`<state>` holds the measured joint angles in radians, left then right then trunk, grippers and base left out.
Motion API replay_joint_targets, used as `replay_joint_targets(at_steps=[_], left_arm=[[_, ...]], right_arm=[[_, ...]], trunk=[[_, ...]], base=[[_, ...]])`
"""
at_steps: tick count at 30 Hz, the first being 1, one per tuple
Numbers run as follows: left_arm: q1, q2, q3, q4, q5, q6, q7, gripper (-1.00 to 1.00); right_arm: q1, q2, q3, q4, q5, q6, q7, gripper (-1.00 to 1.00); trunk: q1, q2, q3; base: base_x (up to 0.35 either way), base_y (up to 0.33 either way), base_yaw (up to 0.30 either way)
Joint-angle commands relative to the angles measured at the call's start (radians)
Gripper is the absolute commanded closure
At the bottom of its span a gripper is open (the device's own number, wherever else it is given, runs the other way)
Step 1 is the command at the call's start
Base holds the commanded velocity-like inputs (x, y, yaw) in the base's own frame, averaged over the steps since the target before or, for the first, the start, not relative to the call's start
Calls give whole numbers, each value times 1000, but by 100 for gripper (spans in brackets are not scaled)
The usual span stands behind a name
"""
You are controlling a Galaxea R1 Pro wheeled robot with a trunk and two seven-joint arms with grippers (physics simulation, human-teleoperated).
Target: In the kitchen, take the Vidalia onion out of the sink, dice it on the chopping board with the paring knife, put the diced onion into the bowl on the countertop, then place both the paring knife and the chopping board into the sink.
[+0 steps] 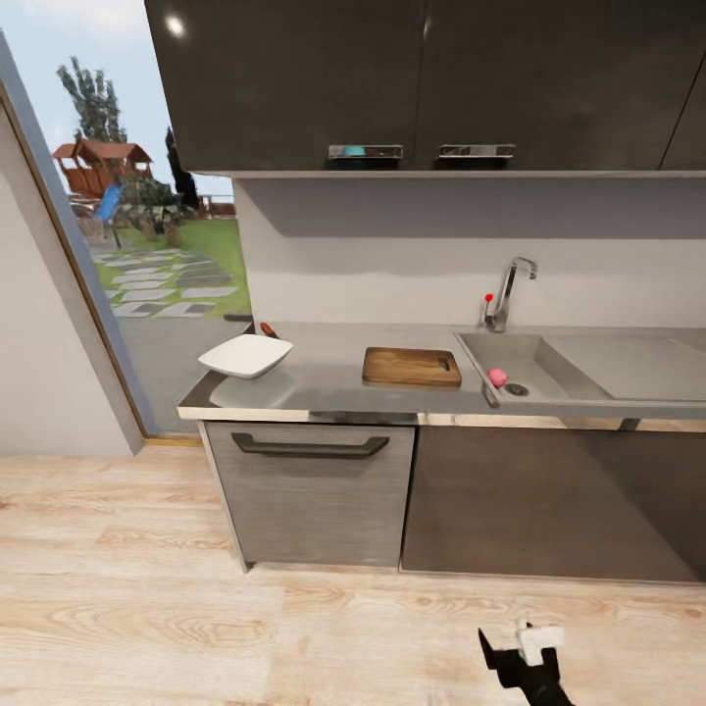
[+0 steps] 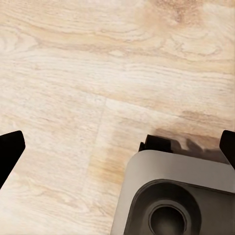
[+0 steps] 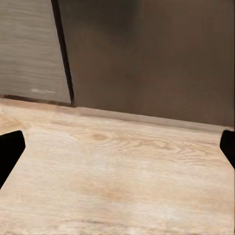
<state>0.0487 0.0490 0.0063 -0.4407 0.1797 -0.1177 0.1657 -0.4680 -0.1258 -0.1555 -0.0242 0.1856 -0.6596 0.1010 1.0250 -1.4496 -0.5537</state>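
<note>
My right hand (image 1: 520, 652) hangs low over the wood floor (image 1: 147, 588), well short of the desk (image 1: 333, 378), and from the wrist its fingers (image 3: 10, 152) sit wide apart with nothing between them, just floor and the dark cabinet fronts ahead. My left hand (image 2: 117, 152) is the same story: fingers spread, nothing held, pointed down at the planks with part of my own grey base (image 2: 171, 196) below it.

Now the onion (image 1: 498, 377): a small pinkish ball in the sink (image 1: 588, 363), just beside the drain, near the basin's front left corner. Next out, the chopping board (image 1: 412, 366) lies flat on the desk just left of the basin, bare. Further left sits the white bowl (image 1: 245, 355), with nothing in it that I can see, and behind its far rim a sliver of red and black that I take for the paring knife (image 1: 267, 329). The faucet (image 1: 510, 289) with its red knob stands behind the sink.

By my reckoning nothing is done yet: onion to fetch, dice, tip into the bowl, then knife and board into the sink. I am standing off, so closing on the desk comes first.

Hard to read: the knife is mostly hidden by the bowl, so I cannot tell which way its blade lies. The onion is too small to show detail. The sink's right end is cut off.
</note>
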Motion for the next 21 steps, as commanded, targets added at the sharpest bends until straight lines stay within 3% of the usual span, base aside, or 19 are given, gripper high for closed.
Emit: replay_joint_targets(at_steps=[1,2,3,7,10,12,18,21], left_arm=[[0,0,-2,-1,9,-2,1,-100],[0,0,-2,-1,9,-2,1,-100],[0,0,-2,-1,9,-2,1,-100],[0,0,-2,-1,9,-2,1,-100],[0,0,-2,-1,9,-2,1,-100],[0,0,-2,1,10,-2,1,-100],[0,-1,-3,3,10,-2,1,-100],[0,-1,-3,3,11,-2,1,-100]], right_arm=[[29,9,-11,4,5,-40,0,-100],[42,15,-11,5,5,-60,-2,-100],[88,38,-12,7,6,-152,-12,-100],[144,67,-12,9,4,-267,-46,-100],[174,92,-13,9,2,-327,-120,-100],[186,104,-14,8,2,-334,-190,-100],[188,107,-15,7,1,-297,-205,-100],[189,108,-15,6,2,-244,-209,-100]], trunk=[[0,0,-1],[0,0,-1],[0,0,-1],[0,0,-1],[0,0,-1],[0,0,-1],[0,0,-1],[0,0,-1]], base=[[0,0,0],[0,0,0],[0,0,0],[0,0,0],[0,0,0],[0,0,0],[0,0,0],[0,0,0]])
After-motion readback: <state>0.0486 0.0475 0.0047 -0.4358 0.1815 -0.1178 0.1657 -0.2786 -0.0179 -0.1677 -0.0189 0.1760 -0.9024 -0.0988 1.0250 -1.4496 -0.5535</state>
